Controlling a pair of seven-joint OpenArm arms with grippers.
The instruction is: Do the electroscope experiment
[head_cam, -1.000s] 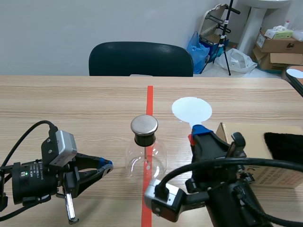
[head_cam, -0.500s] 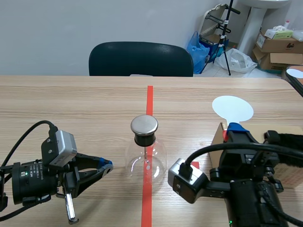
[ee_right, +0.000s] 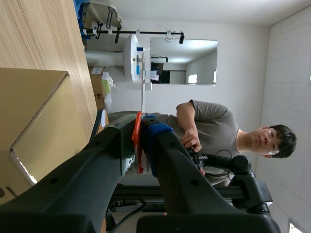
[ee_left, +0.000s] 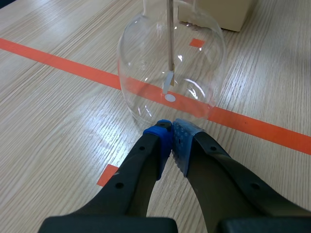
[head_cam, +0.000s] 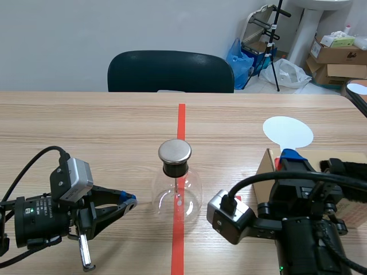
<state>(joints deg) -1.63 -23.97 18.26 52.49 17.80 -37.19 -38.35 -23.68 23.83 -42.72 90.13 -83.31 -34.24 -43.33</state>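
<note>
Centrally, the glass electroscope flask [head_cam: 176, 192] is standing on the red tape line. The left gripper [head_cam: 129, 199] is lying just beside it, fingers pressed together on nothing. The right gripper [head_cam: 288, 156] is pinching a white disc paddle [head_cam: 288, 132] flat, hiding most of its handle. That arm is covering much of the cardboard box [head_cam: 264, 165].

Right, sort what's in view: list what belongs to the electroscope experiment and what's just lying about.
Job: clear glass flask with metal disc cap; white round paddle with orange handle, gripped in the right claw; left claw, shut near the flask.
Lying about: dark padded chair; blue plastic bag; brown cardboard boxes.
</note>
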